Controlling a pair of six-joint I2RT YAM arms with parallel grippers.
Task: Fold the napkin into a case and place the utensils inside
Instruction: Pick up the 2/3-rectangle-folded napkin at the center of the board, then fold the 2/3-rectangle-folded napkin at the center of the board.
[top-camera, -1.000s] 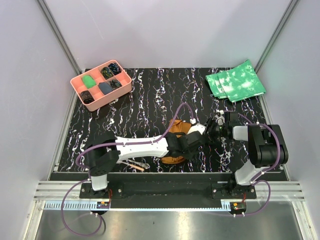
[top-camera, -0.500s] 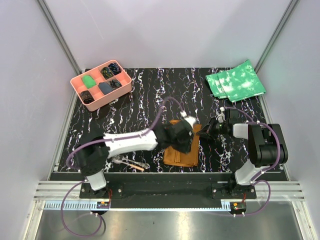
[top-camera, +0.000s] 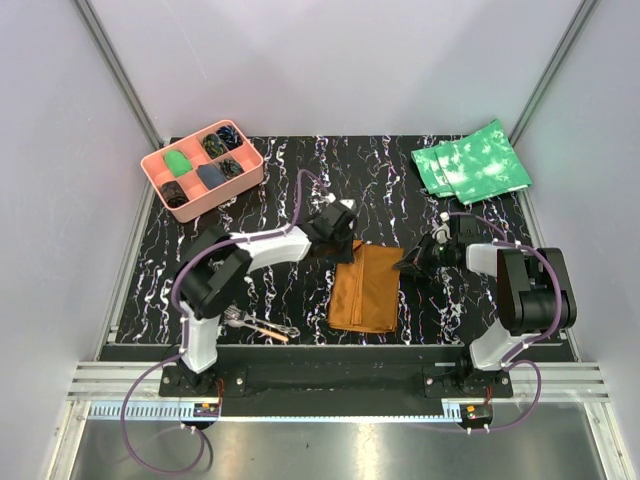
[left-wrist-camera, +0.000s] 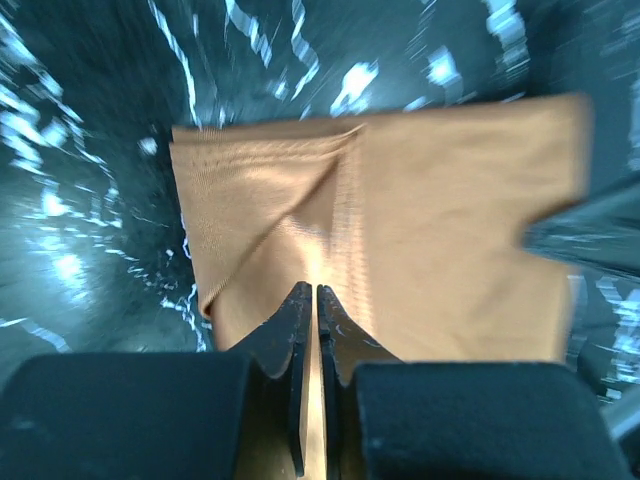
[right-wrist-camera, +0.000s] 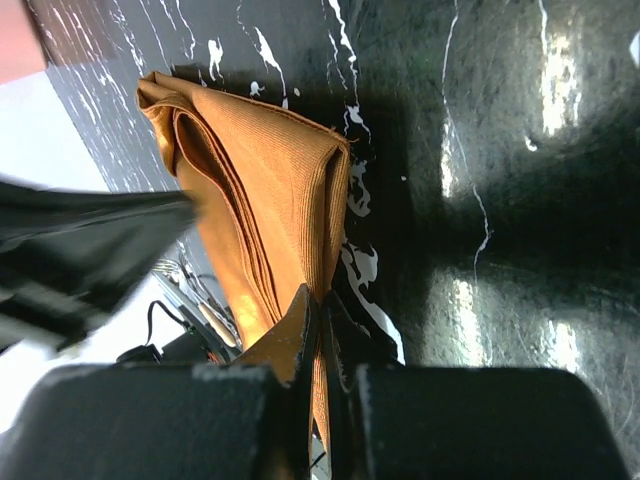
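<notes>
Napkin (top-camera: 365, 290) folded into a thick rust-brown oblong, flat on table (top-camera: 290, 190), toward the near edge and roughly midway between the two arms. Runs front to back, slightly tilted, leaning right toward the far end. Shows several stacked layers along one long side in the right wrist view. Shows a stitched hem and a diagonal crease across the top layer in the left wrist view.

Left gripper (left-wrist-camera: 309, 290) pressed together, only a thin slit between the fingers, nothing pinched. Hangs by the napkin's far left corner in the top view, and looks down over the cloth in its own blurred view.

Right gripper (right-wrist-camera: 320, 296) pressed together as well, low over the table, tips touching the napkin's right edge near the far end. Cannot tell if pinching a layer there or only resting against it.

Utensils (top-camera: 258, 325) lying on the table left of the napkin, close to the near edge and well apart from the cloth. Looped metal utensil on the far side, slim piece (top-camera: 276, 334) with orange-tan end on the near side, side by side at a slant. Outside the napkin, touched by neither gripper.

Pink tray (top-camera: 228, 194) with compartments at the far left corner. Green cloths (top-camera: 470, 162) with white mottling at the far right corner, overlapping one another, well apart from the napkin.
</notes>
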